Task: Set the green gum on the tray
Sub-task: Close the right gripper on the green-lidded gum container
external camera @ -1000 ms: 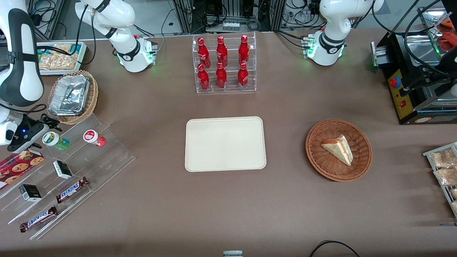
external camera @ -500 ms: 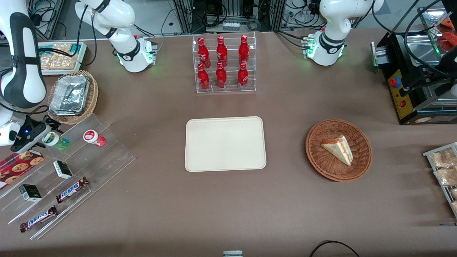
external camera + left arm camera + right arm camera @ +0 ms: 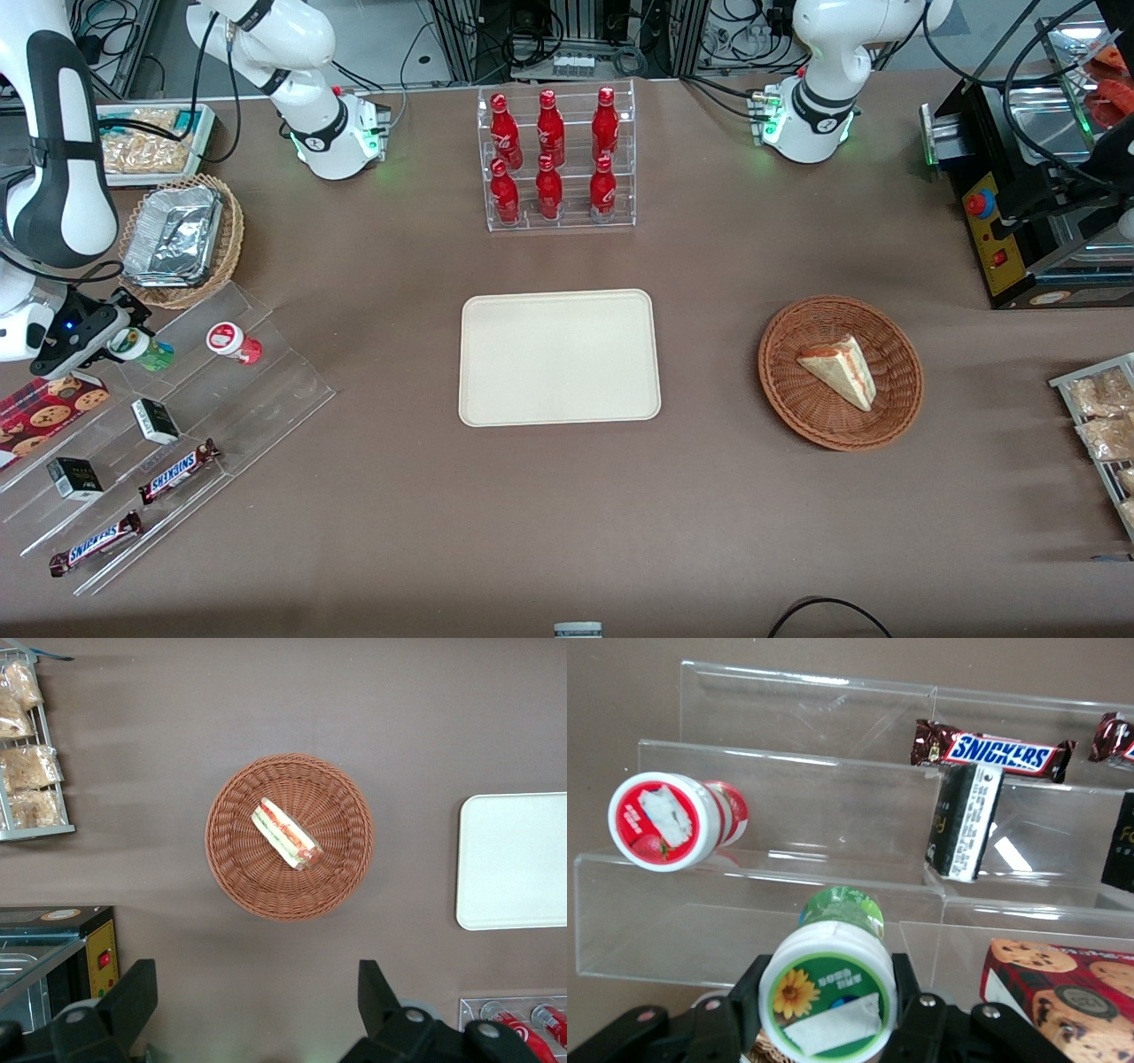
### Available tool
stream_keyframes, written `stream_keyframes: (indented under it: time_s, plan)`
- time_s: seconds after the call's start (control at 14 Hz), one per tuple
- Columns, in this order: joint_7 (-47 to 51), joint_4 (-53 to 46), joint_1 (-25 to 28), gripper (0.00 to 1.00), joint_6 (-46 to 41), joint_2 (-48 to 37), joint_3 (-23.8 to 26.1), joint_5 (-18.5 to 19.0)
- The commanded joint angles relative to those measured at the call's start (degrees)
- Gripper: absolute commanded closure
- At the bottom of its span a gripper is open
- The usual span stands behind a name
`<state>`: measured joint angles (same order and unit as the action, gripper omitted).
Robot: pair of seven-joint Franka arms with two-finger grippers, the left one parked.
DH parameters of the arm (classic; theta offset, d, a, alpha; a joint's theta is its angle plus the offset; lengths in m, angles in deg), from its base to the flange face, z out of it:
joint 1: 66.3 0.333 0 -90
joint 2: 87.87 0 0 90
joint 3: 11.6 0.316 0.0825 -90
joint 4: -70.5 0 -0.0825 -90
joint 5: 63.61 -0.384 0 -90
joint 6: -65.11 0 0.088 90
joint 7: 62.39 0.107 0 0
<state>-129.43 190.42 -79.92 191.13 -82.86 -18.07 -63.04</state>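
Note:
The green gum [image 3: 152, 352] lies on its side on the top step of a clear stepped shelf [image 3: 266, 381], toward the working arm's end of the table. My gripper [image 3: 124, 341] is at its white lid. In the right wrist view the gum [image 3: 831, 997] shows its sunflower-marked lid, and my gripper [image 3: 827, 994] has one black finger [image 3: 747, 994] pressed on each side of it. The gum still rests on the shelf. The cream tray [image 3: 560, 356] lies empty at the table's middle and also shows in the left wrist view [image 3: 518, 859].
A red-bodied gum bottle [image 3: 232, 341] lies one step below the green one. Lower steps hold black boxes [image 3: 155, 420] and Snickers bars [image 3: 177, 471], and a cookie box [image 3: 44, 409] is on the green gum's step. A wicker basket with foil trays [image 3: 182, 239] stands close by.
My gripper has come down a little and closed on the green gum's lid, which it now partly covers. The gum has not moved.

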Motion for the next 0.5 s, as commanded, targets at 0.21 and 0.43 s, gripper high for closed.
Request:
stream_keyframes:
  time_s: [0.21, 0.43]
  plan:
    - [5.77, -6.26, 4.29, 1.00, -7.62, -0.97, 0.75, 0.40]
    - [11.13, -7.32, 8.95, 1.00, -9.03, -0.88, 0.75, 0.40]
